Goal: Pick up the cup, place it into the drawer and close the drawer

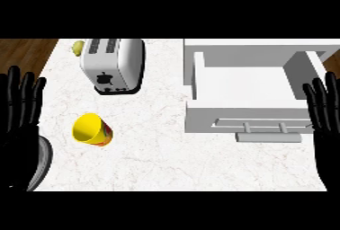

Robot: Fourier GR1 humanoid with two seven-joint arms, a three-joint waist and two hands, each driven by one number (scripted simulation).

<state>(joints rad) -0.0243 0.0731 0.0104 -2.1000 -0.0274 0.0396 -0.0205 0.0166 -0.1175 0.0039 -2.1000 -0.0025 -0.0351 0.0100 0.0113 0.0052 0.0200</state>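
Head view, steep look down. The tabletop (172, 152) is white marble-like stone with faint reddish veining and fills most of the frame. Brown wood flooring (23, 51) shows in the upper left corner, and a sliver shows at the upper right edge.

The cup (92, 130) sits at centre left of the frame, on the tabletop, well apart from both hands. It is yellow with a red-orange band near its base. It stands upright: in the view the open mouth is to the upper left, and the base to the lower right. The long axis therefore runs diagonally from upper left to lower right.

The drawer (242, 85) is at the upper right, white, pulled open, interior visible. Its front panel faces the lower edge of the frame and carries a bar handle (266, 127).

A white toaster (113, 63) stands at upper centre left, its slots running up and down the frame. A small yellow-green object (78, 47) lies just beside its upper left corner; what it is cannot be told.

The left robot hand (21, 105) rests at the left edge, fingers straight and spread, pointing up the frame, touching nothing. The right robot hand (324, 108) rests at the right edge, fingers likewise straight and spread, overlapping the drawer's right side in the view; contact cannot be told.
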